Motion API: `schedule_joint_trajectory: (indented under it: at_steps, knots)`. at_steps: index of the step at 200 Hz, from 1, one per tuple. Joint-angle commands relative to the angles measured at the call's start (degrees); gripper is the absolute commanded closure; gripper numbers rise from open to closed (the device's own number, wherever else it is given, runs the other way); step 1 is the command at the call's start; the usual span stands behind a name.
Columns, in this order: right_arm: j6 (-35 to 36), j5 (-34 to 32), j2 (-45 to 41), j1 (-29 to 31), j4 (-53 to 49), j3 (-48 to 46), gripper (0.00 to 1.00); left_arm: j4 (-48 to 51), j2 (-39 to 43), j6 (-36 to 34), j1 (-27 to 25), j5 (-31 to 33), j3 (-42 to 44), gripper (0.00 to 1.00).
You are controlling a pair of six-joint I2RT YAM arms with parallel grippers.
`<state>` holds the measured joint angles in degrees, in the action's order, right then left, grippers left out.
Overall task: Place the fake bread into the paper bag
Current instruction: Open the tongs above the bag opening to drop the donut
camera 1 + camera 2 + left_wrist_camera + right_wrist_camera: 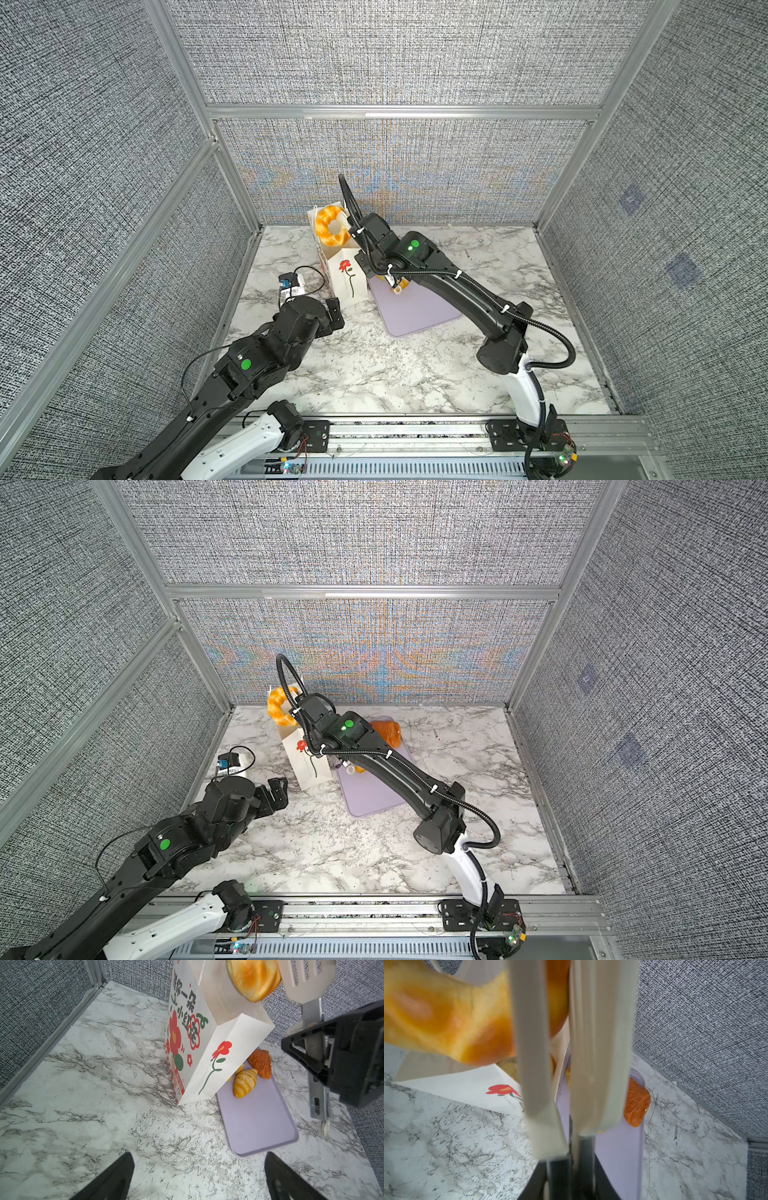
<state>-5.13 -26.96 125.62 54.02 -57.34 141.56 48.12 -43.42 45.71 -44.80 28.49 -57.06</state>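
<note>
A golden ring-shaped fake bread (pixel 322 232) hangs at the open top of the white paper bag (pixel 347 286) with the red flower, pinched between cream tongs (pixel 307 976). My right gripper (pixel 571 1167) is shut on the tongs' metal handle (pixel 311 1028), just right of the bag. In the right wrist view the ring (pixel 446 1018) fills the area above the bag's rim (pixel 467 1086). A striped croissant (pixel 245 1082) and a darker orange-brown piece (pixel 260 1061) lie on the lilac tray right of the bag. My left gripper (pixel 197 1176) is open and empty, low over the marble in front of the bag.
The lilac tray (pixel 419 316) lies flat right of the bag, partly under my right arm. A small blue and white device (pixel 291 284) with a black cable sits left of the bag. Grey fabric walls with metal rails close in three sides.
</note>
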Motion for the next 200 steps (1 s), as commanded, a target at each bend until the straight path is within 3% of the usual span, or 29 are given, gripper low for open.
schedule_joint_trajectory:
  at_steps: [1,120,166,200]
  knots:
    - [0.70,-3.53,0.58,0.08,3.50,0.49,0.74,-0.04,0.57,0.82,0.14,0.08,0.13,0.00]
    - [5.21,-7.73,3.42,0.39,0.72,2.01,0.72,0.85,2.20,2.10,0.14,0.43,1.06,0.00]
    - [5.82,-7.45,3.44,0.41,-1.56,1.88,0.67,0.44,1.54,1.83,0.14,0.07,0.98,0.01]
    - [6.17,-7.32,2.96,0.40,-2.19,2.23,0.55,0.41,1.41,1.83,0.13,-0.18,0.98,0.01]
